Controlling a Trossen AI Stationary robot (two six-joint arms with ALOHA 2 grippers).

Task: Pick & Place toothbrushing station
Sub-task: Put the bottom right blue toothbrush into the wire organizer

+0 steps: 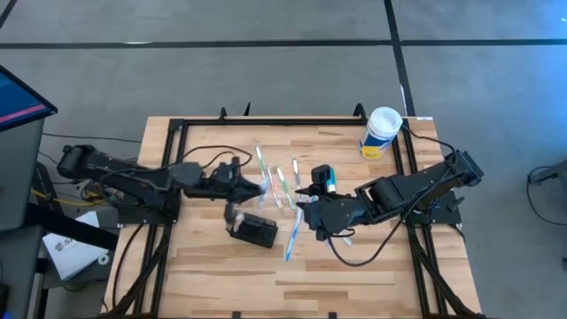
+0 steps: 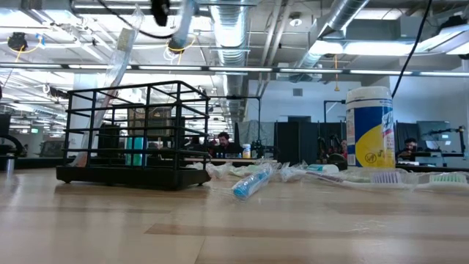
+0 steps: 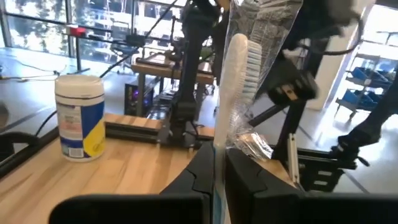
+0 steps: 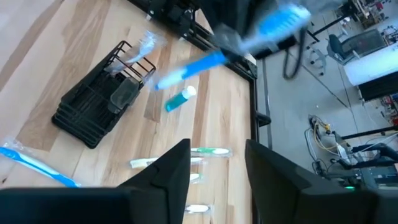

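The left gripper (image 1: 262,188) is clenched on a wrapped white toothbrush (image 3: 239,68), which stands upright between its fingers in the left wrist view. In the overhead view this gripper hangs just above the table's centre, and the toothbrushing station (image 1: 253,230), a low black wire rack, lies close by at about six o'clock from it. The rack's long axis runs roughly from ten o'clock to four o'clock on the table (image 1: 354,266). The left gripper looks slightly the nearer of the two to the rack, so the coming move likely turns on carrying the upright brush a short way toward six o'clock and lowering it between the wires. The right gripper (image 1: 306,213) sits just to the rack's three o'clock side with its jaws spread apart, holding nothing. In the right wrist view the left gripper's toothbrush, its handle blue, appears blurred in mid-air beyond the open fingers, above the rack, still held as that gripper moves. The rack seems to hold a clear wrapped item at its far end, and the level view shows dark and teal shapes behind its bars, though whether these are inside is unclear. Several more wrapped toothbrushes (image 1: 282,182) lie loose on the wood at about twelve o'clock from the rack. A yellow-and-white canister (image 1: 382,133) with a white lid stands well apart at the table's two o'clock corner.
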